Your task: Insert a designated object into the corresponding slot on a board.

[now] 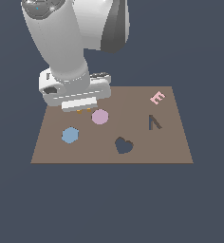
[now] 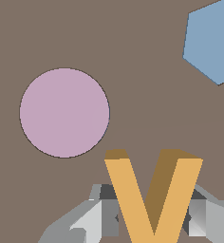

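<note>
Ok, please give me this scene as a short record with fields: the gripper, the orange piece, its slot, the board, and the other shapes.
gripper: fingers on both sides of the orange piece, looks shut on it
orange piece: caret shape, held between the fingers above the board
slot: dark caret cutout, empty, toward the exterior view's right
board: flat, brown
heart cutout: dark, empty
pink circle: on the board, just beside the gripper
blue hexagon: on the board, exterior view's left
pink letter E: far corner, exterior view's right
</note>
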Available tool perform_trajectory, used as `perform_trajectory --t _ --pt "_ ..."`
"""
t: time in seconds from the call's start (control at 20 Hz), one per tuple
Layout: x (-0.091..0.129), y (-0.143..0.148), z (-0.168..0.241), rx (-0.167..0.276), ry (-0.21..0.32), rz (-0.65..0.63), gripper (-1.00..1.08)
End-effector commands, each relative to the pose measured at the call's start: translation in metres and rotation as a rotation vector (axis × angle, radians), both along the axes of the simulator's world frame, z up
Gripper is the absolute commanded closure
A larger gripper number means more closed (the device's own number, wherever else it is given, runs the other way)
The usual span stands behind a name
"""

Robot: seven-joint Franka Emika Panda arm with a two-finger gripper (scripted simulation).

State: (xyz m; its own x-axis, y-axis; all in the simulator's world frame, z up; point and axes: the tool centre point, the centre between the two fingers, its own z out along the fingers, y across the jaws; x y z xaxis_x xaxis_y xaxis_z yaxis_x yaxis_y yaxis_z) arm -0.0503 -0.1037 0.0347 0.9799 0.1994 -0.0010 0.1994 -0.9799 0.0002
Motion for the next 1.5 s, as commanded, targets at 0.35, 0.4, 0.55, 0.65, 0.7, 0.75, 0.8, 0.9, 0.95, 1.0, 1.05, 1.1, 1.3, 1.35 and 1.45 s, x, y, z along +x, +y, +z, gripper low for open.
perform_trajectory --t 0.35,0.4,0.55,0.65,0.7,0.75,0.8,0.9,0.95,1.0,1.05,1.1,1.3,1.35,1.45 --pt "0.023 0.112 0.003 0.000 0.000 -0.014 1.08" --pt "0.026 0.124 0.003 0.000 0.000 -0.016 1.08" --pt "0.034 0.159 0.004 0.000 0.000 -0.021 1.08" --pt "0.039 0.179 0.004 0.000 0.000 -0.024 1.08" --pt "0.042 0.188 0.004 0.000 0.000 -0.025 1.08" --pt "0.044 0.197 0.005 -0.001 0.000 -0.026 1.08" --pt "0.047 0.205 0.005 -0.001 0.000 -0.027 1.08" --pt "0.051 0.218 0.005 -0.001 0.000 -0.029 1.08" --pt "0.052 0.224 0.005 -0.001 0.000 -0.030 1.08" --pt "0.054 0.229 0.005 -0.001 0.000 -0.031 1.08" --pt "0.055 0.233 0.005 -0.001 0.000 -0.032 1.08" --pt "0.057 0.237 0.005 -0.001 0.000 -0.032 1.08" --pt "0.060 0.246 0.006 -0.001 0.000 -0.033 1.08" --pt "0.060 0.246 0.006 -0.001 0.000 -0.033 1.08" --pt "0.059 0.246 0.005 0.000 0.000 -0.032 1.08"
